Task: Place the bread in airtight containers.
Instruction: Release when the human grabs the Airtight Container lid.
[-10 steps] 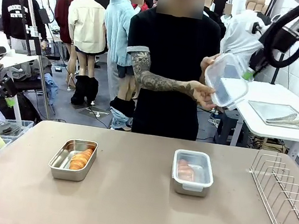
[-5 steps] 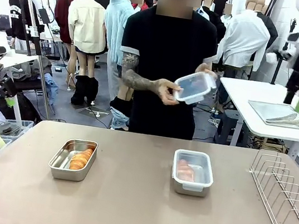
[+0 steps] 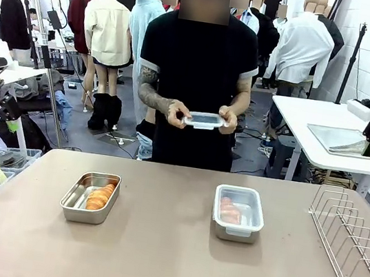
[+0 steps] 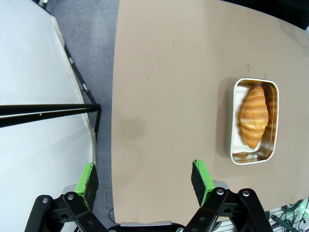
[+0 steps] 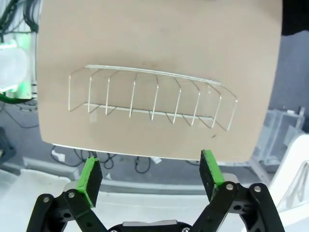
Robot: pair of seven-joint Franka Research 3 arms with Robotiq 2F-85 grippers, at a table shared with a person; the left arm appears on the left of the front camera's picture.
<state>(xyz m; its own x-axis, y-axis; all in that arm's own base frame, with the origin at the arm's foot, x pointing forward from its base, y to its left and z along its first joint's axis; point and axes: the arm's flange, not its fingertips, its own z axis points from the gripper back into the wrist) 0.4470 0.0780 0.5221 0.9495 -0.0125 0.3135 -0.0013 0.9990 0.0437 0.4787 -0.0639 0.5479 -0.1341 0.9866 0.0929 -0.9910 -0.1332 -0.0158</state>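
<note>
1. A clear lid (image 3: pixel 204 120) is held level in both of the person's hands (image 3: pixel 176 113), centre of the front view, above the far edge of the table (image 3: pixel 155 245). It is probably meant for the uncovered tin.
2. The left tin (image 3: pixel 90 196), lower left of centre in the front view, is seen without a lid, with one croissant (image 3: pixel 100 196) lying lengthwise inside. In the left wrist view the same tin (image 4: pixel 254 121) and croissant (image 4: pixel 253 116) are seen at the right of the frame.
3. The right tin (image 3: pixel 238 213), right of centre, is already covered by a clear lid; a second croissant (image 3: pixel 228 210) is visible through it. This tin is judged finished.
4. The left gripper (image 4: pixel 145 178) is seen with jaws spread wide and nothing between them, held over the table edge, well apart from the open tin.
5. The right gripper (image 5: pixel 150 175) is likewise released and empty, held above a wire rack (image 5: pixel 152 99). In the front view the rack (image 3: pixel 353 237) stands at lower right.
6. Judgement: one lid is left to fit; the arms appear kept back so the person can work.
</note>
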